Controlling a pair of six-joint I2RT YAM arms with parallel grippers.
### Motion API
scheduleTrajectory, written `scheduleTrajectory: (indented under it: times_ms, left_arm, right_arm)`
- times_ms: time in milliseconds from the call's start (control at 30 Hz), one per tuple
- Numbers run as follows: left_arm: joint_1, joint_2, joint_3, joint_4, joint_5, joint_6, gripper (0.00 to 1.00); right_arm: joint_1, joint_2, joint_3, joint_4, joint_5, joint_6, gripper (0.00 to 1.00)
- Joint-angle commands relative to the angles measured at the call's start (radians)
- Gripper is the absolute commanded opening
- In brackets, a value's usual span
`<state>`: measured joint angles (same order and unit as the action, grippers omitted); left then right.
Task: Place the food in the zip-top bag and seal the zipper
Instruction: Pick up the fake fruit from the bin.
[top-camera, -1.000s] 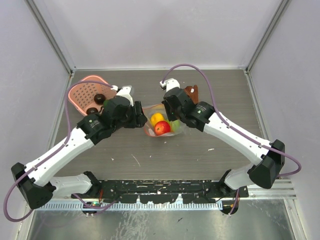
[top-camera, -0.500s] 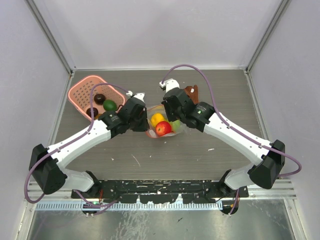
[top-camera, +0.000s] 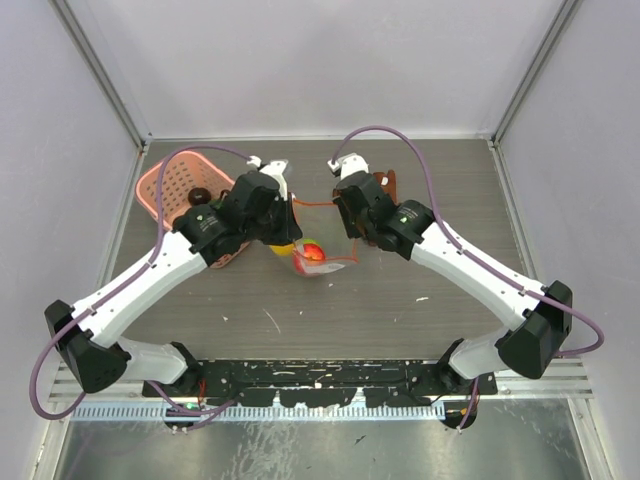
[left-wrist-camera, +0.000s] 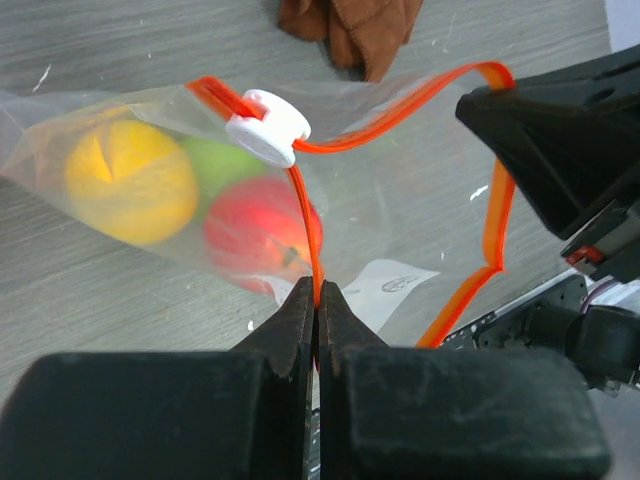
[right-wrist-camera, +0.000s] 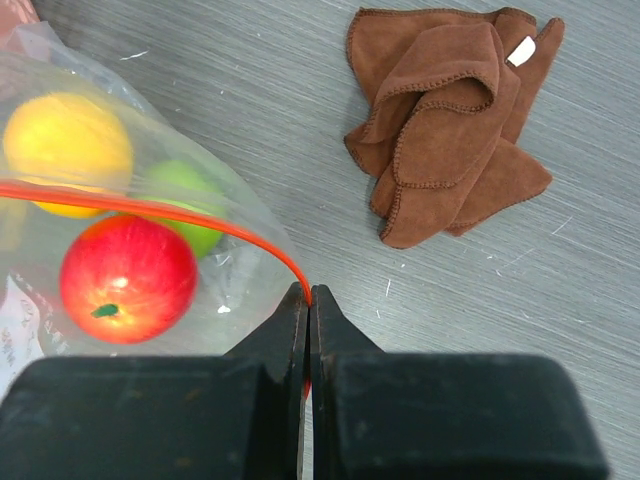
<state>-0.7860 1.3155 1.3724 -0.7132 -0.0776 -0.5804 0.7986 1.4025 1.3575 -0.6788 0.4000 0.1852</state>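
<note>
The clear zip-top bag (top-camera: 322, 262) hangs between both grippers, its mouth spread wide. Inside lie the food: a yellow fruit (left-wrist-camera: 130, 180), a green one (left-wrist-camera: 225, 165) and a red apple (left-wrist-camera: 262, 225). The red zipper (left-wrist-camera: 305, 230) carries its white tab (left-wrist-camera: 268, 125) near the bag's left corner. My left gripper (left-wrist-camera: 317, 290) is shut on the zipper strip just below the tab. My right gripper (right-wrist-camera: 309, 292) is shut on the zipper strip (right-wrist-camera: 150, 210) at the opposite side, beside the red apple (right-wrist-camera: 125, 280). From above, the left gripper (top-camera: 287, 232) and right gripper (top-camera: 354, 240) flank the bag.
A pink perforated basket (top-camera: 165, 190) stands at the back left with a dark item (top-camera: 198, 196) in it, partly under the left arm. A crumpled brown cloth (right-wrist-camera: 450, 110) lies behind the right gripper. Grey walls close three sides.
The left arm shifted slightly at the bag and its jaws closed on the zipper strip. The bag's mouth now stands lifted and stretched between the grippers; the right gripper shifted slightly.
</note>
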Motion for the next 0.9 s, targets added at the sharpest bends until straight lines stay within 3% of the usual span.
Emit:
scheduleTrajectory:
  times_ms: [0,167,433,867]
  left_arm:
    - [0.005,-0.006,0.033,-0.049,0.025,0.027,0.01]
    - [0.01,0.015,0.028,-0.089,-0.01,0.037,0.01]
    - [0.022,0.01,-0.039,-0.054,-0.015,0.019,0.01]
    - [0.031,0.001,-0.101,-0.032,0.01,-0.013,0.01]
  right_arm:
    - [-0.005,-0.021,0.004,0.013,-0.06,-0.028,0.0]
    - [-0.003,-0.012,0.035,-0.023,0.034,-0.009,0.0]
    - [-0.005,-0.06,0.049,0.051,-0.106,-0.008,0.0]
    - [-0.005,-0.082,0.041,0.076,-0.099,0.009,0.0]
